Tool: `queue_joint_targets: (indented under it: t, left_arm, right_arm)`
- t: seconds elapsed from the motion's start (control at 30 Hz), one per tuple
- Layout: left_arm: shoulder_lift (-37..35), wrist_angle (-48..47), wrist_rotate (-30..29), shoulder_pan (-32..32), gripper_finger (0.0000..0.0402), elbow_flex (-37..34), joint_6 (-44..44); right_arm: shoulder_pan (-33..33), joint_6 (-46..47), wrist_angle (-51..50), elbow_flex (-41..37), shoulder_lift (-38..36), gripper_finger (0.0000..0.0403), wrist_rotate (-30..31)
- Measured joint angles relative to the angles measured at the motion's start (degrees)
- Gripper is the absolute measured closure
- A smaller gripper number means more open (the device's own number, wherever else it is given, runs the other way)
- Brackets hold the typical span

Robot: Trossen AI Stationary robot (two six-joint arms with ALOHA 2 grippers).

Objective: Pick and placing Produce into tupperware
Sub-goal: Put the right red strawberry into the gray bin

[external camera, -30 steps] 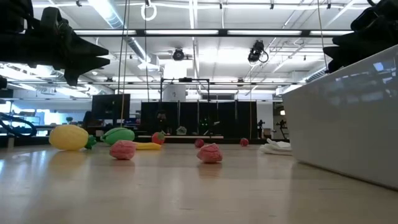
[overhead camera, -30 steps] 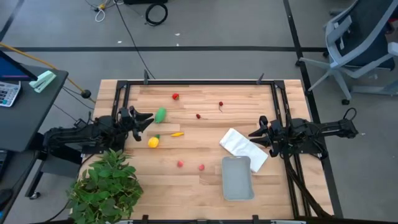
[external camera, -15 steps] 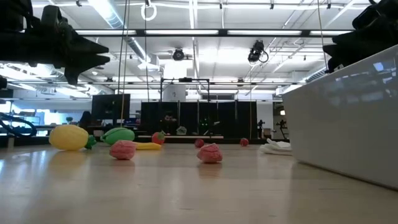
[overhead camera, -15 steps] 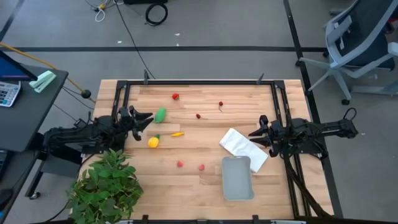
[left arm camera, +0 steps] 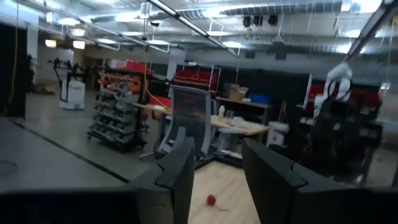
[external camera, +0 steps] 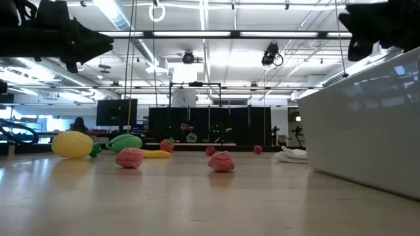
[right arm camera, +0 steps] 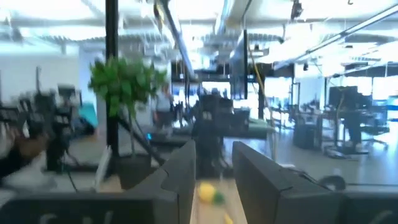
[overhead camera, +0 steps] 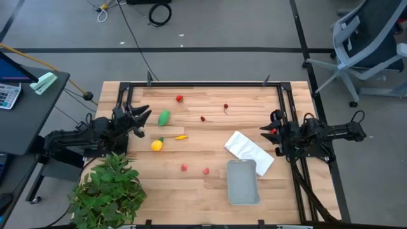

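Both my claws hang above the table, holding nothing: my left gripper (overhead camera: 145, 117) over the left edge, fingers (left arm camera: 180, 177) parted with a clear gap, and my right gripper (overhead camera: 267, 133) over the right edge, its fingers (right arm camera: 180, 171) likewise standing apart. None of the produce is in the tupperware (overhead camera: 242, 182), which sits near the front right of the table (overhead camera: 203, 143), touching the white cloth (overhead camera: 248, 151). Nearest my left claw lie the green oval (overhead camera: 165, 117), the yellow lemon (overhead camera: 157, 145) and the thin orange-yellow piece (overhead camera: 181, 137). Two pink-red pieces (overhead camera: 184, 167) (overhead camera: 206, 170) rest just left of the tupperware; three small red ones (overhead camera: 180, 98) (overhead camera: 203, 118) (overhead camera: 226, 106) lie toward the far side. A leafy green plant (overhead camera: 108, 187) stands at the front left corner.
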Motion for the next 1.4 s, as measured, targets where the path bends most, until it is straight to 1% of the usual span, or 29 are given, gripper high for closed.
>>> queue_joint_targets:
  t: [0.1, 0.23, 0.33, 0.43, 0.5, 0.53, 0.63, 0.73, 0.8, 0.87, 0.97, 1.1, 1.2, 1.3, 1.4]
  left_arm:
    - [0.35, -1.14, -0.02, 0.00, 0.0269, 0.92, 4.25]
    - [1.95, -3.97, 0.02, 0.00, 0.0278, 5.29, 5.36]
    - [4.24, -14.45, 0.03, 0.00, 0.0287, 10.94, 2.10]
    - [8.24, -26.33, 0.02, 0.00, 0.0296, 18.22, -0.05]
    - [11.81, -31.69, 0.02, 0.00, 0.0302, 22.27, 0.72]
    - [13.67, -32.65, 0.01, 0.00, 0.0305, 23.85, 1.11]
    - [18.72, -30.58, 0.00, 0.00, 0.0313, 26.57, 1.79]
    - [23.39, -27.84, -0.75, 0.70, 0.0317, 27.37, 4.67]
    - [26.05, -27.41, -2.89, 1.89, 0.0316, 28.00, 5.84]
    - [28.37, -27.89, -5.93, 3.58, 0.0312, 28.14, 5.88]
    - [30.91, -30.67, -7.32, 6.41, 0.0305, 28.14, 5.85]
    - [32.84, -32.65, -7.38, 8.97, 0.0301, 28.14, 2.73]
    - [33.25, -32.33, -7.41, 9.73, 0.0303, 28.14, 2.83]
    - [33.11, -32.20, -7.41, 9.92, 0.0306, 28.14, 2.86]
    - [33.06, -31.61, -7.40, 9.92, 0.0307, 28.14, 2.88]
  right_arm:
    - [0.00, 4.62, 3.37, 0.01, -0.01, 0.0289, -0.09]
    - [0.00, 5.09, 5.13, 0.02, 0.00, 0.0289, -0.07]
    - [0.00, 8.94, 5.10, 0.02, 0.00, 0.0289, 0.10]
    - [-0.02, 11.12, 3.38, 0.04, 0.46, 0.0289, 0.83]
    - [-0.02, 11.34, 2.86, 0.04, 1.73, 0.0289, 3.99]
    - [-0.02, 11.28, 2.88, 0.04, 2.55, 0.0289, 6.12]
    - [-0.02, 11.72, 2.15, 0.66, 6.13, 0.0289, 12.73]
    - [-0.02, 14.47, -1.23, 3.72, 11.04, 0.0289, 17.95]
    - [-0.02, 14.74, -6.99, 7.35, 15.00, 0.0289, 21.05]
    - [-0.02, 15.00, -14.95, 12.34, 19.60, 0.0289, 24.19]
    - [-0.02, 17.59, -28.47, 21.78, 27.99, 0.0288, 27.03]
    - [-0.02, 26.51, -49.69, 34.19, 40.56, 0.0288, 26.99]
    - [-0.02, 33.62, -64.41, 41.31, 49.21, 0.0288, 27.05]
    - [-0.43, 41.25, -74.98, 45.21, 56.32, 0.0288, 25.48]
    - [-1.23, 46.29, -80.49, 46.38, 60.98, 0.0288, 22.83]
